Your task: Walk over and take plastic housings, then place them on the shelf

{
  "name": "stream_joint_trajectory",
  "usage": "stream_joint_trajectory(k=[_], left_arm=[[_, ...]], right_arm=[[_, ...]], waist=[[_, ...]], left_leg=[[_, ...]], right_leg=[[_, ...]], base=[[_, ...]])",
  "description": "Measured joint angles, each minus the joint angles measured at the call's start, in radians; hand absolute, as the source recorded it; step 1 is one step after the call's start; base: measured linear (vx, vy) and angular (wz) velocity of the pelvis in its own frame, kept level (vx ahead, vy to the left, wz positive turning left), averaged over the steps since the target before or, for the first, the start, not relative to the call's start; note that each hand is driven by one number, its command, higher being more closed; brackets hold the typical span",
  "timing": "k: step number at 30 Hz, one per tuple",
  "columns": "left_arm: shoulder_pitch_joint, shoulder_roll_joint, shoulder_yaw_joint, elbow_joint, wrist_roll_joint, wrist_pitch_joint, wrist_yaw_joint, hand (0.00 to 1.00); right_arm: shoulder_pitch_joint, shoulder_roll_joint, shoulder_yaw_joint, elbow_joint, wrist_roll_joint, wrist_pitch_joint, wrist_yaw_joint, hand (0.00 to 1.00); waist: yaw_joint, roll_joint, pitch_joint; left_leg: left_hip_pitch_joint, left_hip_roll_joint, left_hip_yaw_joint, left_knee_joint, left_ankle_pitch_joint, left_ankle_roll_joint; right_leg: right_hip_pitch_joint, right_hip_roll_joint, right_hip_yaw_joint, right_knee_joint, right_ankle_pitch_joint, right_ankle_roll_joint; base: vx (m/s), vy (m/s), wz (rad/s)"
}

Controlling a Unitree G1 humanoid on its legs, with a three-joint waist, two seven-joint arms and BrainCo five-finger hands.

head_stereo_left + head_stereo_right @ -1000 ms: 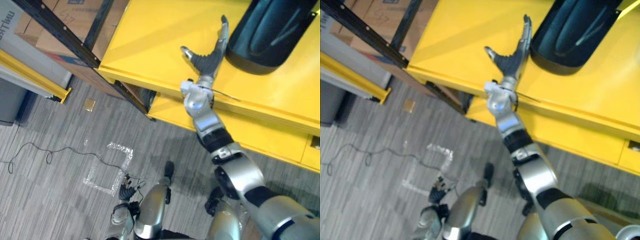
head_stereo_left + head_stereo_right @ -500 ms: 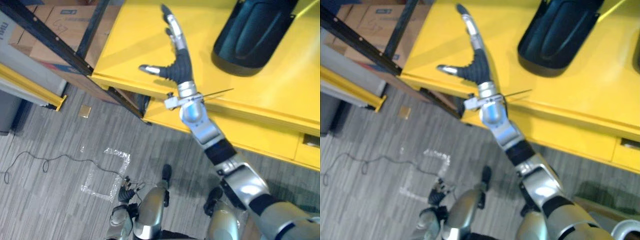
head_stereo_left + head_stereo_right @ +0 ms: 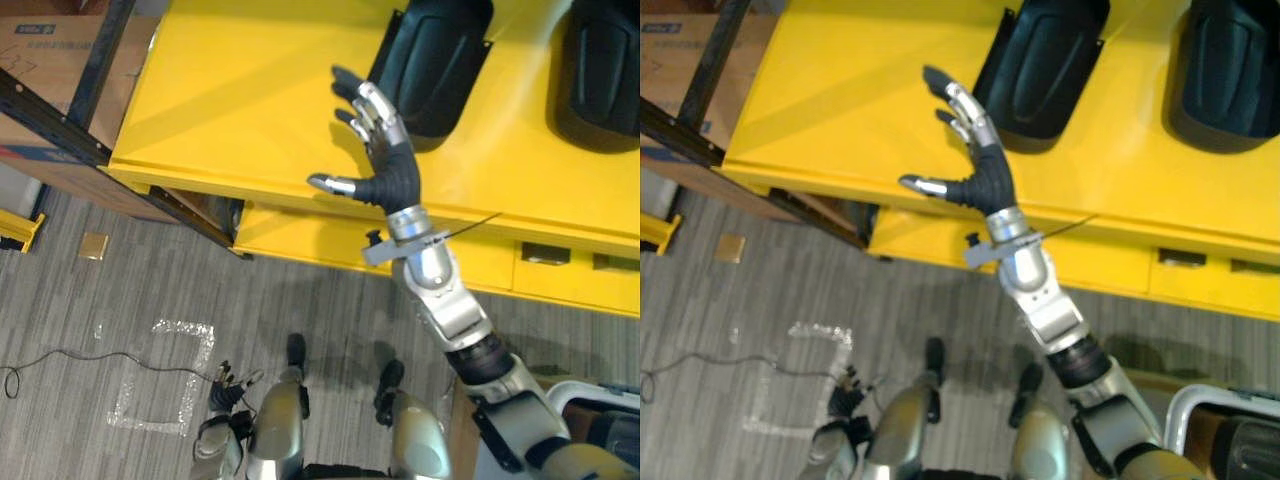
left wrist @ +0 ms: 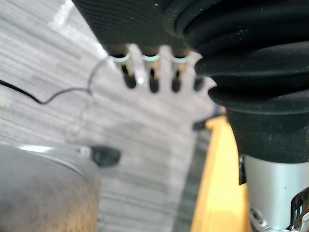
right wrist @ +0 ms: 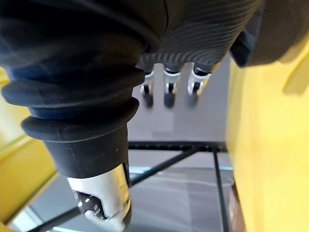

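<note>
Cut by the top edge: left plastic housing (image 3: 430,65) and right plastic housing (image 3: 605,70). Cropped at the corner: cardboard box (image 3: 40,50). Blurred up close, grip unreadable: left hand (image 4: 145,24).

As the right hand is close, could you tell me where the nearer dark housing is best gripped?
Probably the nearer housing at its rounded near end, across the width, coming from the shelf's front edge: it lies lengthwise away, and the open right hand hovers beside that end.

One dark, rounded plastic housing (image 3: 430,60) lies on the yellow table (image 3: 250,100) at 12 o'clock. A second dark plastic housing (image 3: 603,70) lies at 2 o'clock, well apart. Both are shiny, rounded backs up.
</note>
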Motion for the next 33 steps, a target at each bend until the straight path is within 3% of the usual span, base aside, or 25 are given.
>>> stream_joint_trajectory(k=[3,7,22,33], left_arm=[[-0.001,0.008,0.0,0.0,0.0,0.0,0.017,0.0],[-0.004,0.009,0.0,0.0,0.0,0.001,0.02,0.0],[-0.02,0.005,-0.014,0.0,0.0,0.02,0.025,0.0],[-0.033,0.0,-0.014,0.0,-0.021,0.03,0.018,0.0]], right_arm=[[0.014,0.001,-0.001,0.006,0.007,0.001,0.0,1.0],[0.027,0.001,-0.004,0.034,0.005,0.002,-0.016,1.0],[-0.045,0.039,-0.169,0.307,-0.098,-0.012,-0.291,1.0],[-0.169,0.003,-0.284,0.474,-0.103,-0.041,-0.363,1.0]], waist=[[-0.001,-0.016,-0.002],[-0.001,-0.019,-0.001],[0.01,-0.022,-0.001],[0.025,-0.019,0.001]], left_leg=[[-0.005,-0.001,0.0,-0.001,0.0,0.0],[-0.015,-0.004,-0.001,-0.001,0.0,0.001],[-0.049,-0.007,-0.013,0.012,-0.002,0.005],[-0.073,-0.03,-0.06,0.011,0.013,0.015]], right_leg=[[-0.002,0.0,0.0,-0.006,0.003,0.001],[-0.008,-0.001,0.0,-0.013,0.007,0.001],[-0.038,-0.006,-0.006,0.007,0.004,-0.003],[-0.051,-0.034,-0.042,0.042,-0.012,-0.002]], base=[[0.0,0.0,0.0],[0.01,0.003,0.0],[0.01,0.003,0.01],[0.0,0.011,0.11]])
